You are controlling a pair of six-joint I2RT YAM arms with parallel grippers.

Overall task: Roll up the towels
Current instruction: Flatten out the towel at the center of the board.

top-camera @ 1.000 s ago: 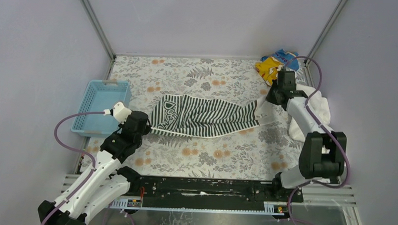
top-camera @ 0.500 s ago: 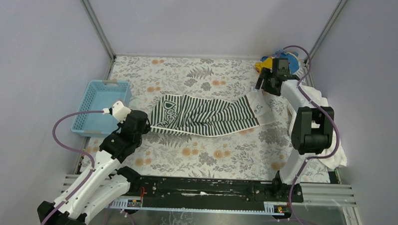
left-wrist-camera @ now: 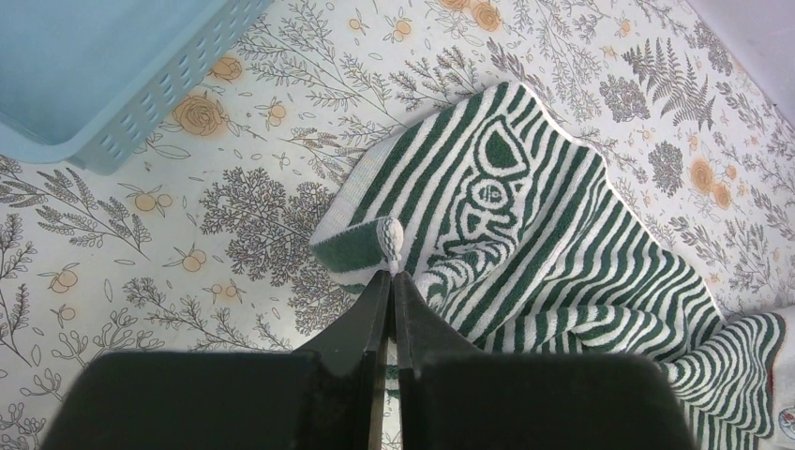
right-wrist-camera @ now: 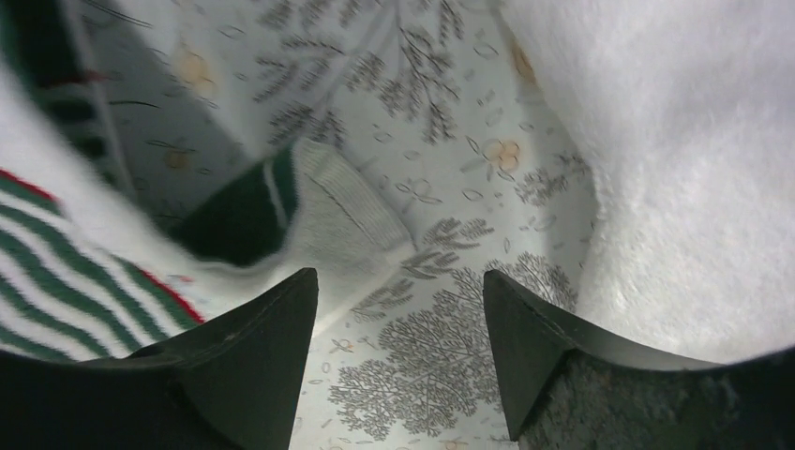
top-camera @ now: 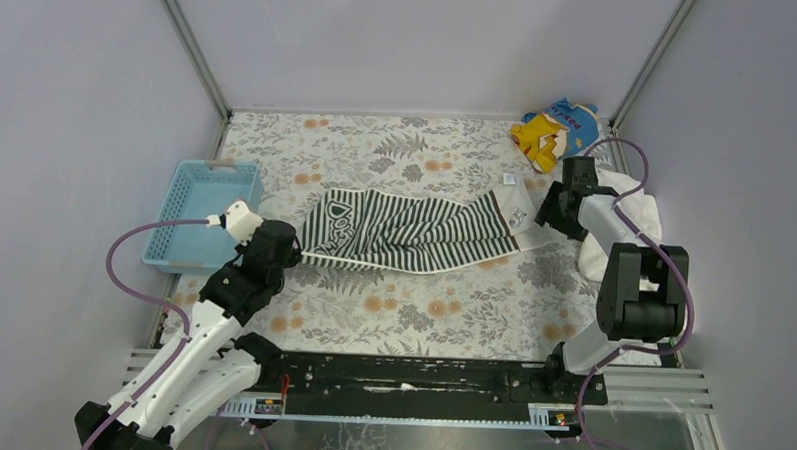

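**While left pinches the striped corner, right hangs spread and empty**

Since only one end is held, the roll has not started. The striped towel (top-camera: 414, 233) lies stretched but wrinkled across the middle of the top view, on the floral surface (top-camera: 421, 316). The left end effector (left-wrist-camera: 392, 281) is pressed together on a small tuft of hem at the towel's left corner, lower left of centre in the top view, near the blue basket (top-camera: 200, 213). The right end effector (right-wrist-camera: 398, 286) is spread with nothing between its fingers. It hovers low at the towel's right end, whose folded-over corner lies just beside one finger in the right wrist view. The white terry towel (top-camera: 635, 218) is bunched at the right edge of the top view, close to the other finger. The yellow-and-blue cloth (top-camera: 553, 130) sits in the upper right corner, apart.

Risks, as judged:
- Left grip holds very little cloth, so a tug could pull the hem free.
- Right closing here could catch the white terry towel instead of, or along with, the striped corner, since both are close.
- Wrinkles and the folded corner would likely make a skewed, loose roll unless flattened first.
- Pulling from one end alone could drag the whole towel rather than tension it.
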